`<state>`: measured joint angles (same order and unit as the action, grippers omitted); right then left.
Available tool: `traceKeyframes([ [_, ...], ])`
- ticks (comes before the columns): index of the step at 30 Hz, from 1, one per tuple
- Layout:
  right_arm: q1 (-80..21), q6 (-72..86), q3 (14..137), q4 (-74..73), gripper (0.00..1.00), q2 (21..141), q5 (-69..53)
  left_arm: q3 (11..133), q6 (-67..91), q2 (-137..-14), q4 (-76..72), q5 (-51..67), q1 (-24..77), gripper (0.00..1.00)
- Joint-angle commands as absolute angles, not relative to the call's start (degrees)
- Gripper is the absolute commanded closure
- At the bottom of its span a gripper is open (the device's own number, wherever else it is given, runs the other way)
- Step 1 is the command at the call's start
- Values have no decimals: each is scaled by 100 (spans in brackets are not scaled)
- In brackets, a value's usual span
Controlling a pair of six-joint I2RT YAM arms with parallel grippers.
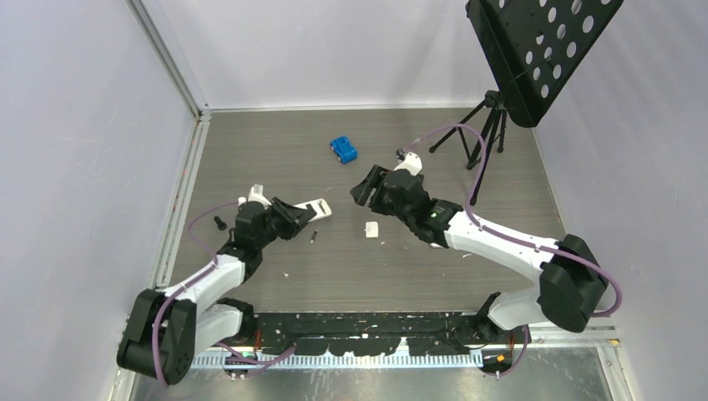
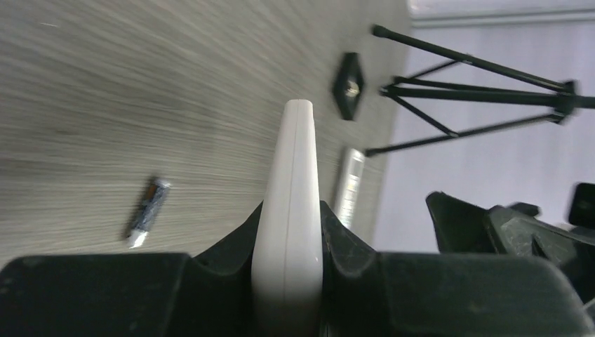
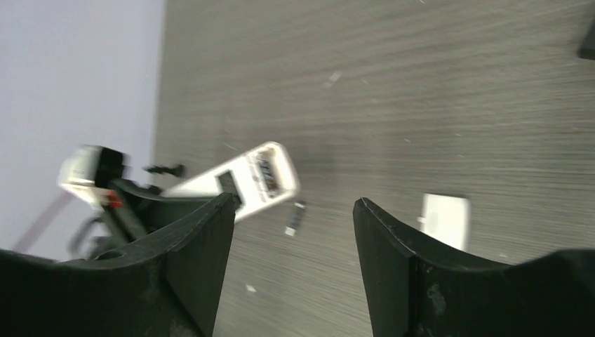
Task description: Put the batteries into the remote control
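Observation:
The white remote control (image 1: 318, 207) is clamped edge-on in my left gripper (image 1: 294, 214), which is shut on it and holds it just above the table. In the left wrist view the remote control (image 2: 295, 203) rises between the two black fingers of the left gripper (image 2: 289, 225). One small dark battery (image 1: 314, 236) lies on the table beside the remote, also seen as the battery (image 2: 146, 210) and the battery (image 3: 296, 218). My right gripper (image 1: 361, 190) hovers open to the right of the remote; the right gripper (image 3: 293, 207) has nothing between its fingers. The remote control (image 3: 249, 175) shows its recessed slot, blurred.
A small white flat piece (image 1: 371, 229) lies right of the battery, also seen as the white piece (image 3: 445, 219). A blue toy car (image 1: 343, 149) sits farther back. A black tripod (image 1: 488, 125) stands at the back right, and a small black part (image 1: 219, 222) lies near the left wall.

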<state>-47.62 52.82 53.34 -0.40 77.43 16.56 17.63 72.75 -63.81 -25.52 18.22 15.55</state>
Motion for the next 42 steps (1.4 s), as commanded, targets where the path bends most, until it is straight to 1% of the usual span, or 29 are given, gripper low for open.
traceKeyframes([
  [1,-4974,4375,5522,-635,33,8194,1597,2134,5696,-5764,-840,584,1503,100],
  [7,-5618,4087,6127,-824,36,9382,1805,2375,4857,-5329,178,-611,1494,100],
  [13,-5862,3987,6845,-940,38,10140,1749,2604,4169,-5016,1062,-1585,1494,100],
  [22,-5864,4099,7378,-1189,40,10510,1671,2655,4208,-5615,1040,-631,1494,100],
  [30,-5871,4175,7783,-1460,46,10930,1612,2500,4350,-5808,706,-180,1494,100],
  [33,-5884,4193,7972,-1643,48,11114,1599,2554,4334,-5793,723,-148,1499,100],
  [36,-5959,4199,8180,-1811,48,11284,1650,2596,4309,-5717,791,-182,1490,100],
  [39,-6063,4209,8366,-1903,46,11450,1701,2687,4283,-5598,1008,-337,1494,100],
  [42,-6206,4216,8669,-2108,42,11663,1877,2776,4170,-5431,1323,-833,1492,100],
])
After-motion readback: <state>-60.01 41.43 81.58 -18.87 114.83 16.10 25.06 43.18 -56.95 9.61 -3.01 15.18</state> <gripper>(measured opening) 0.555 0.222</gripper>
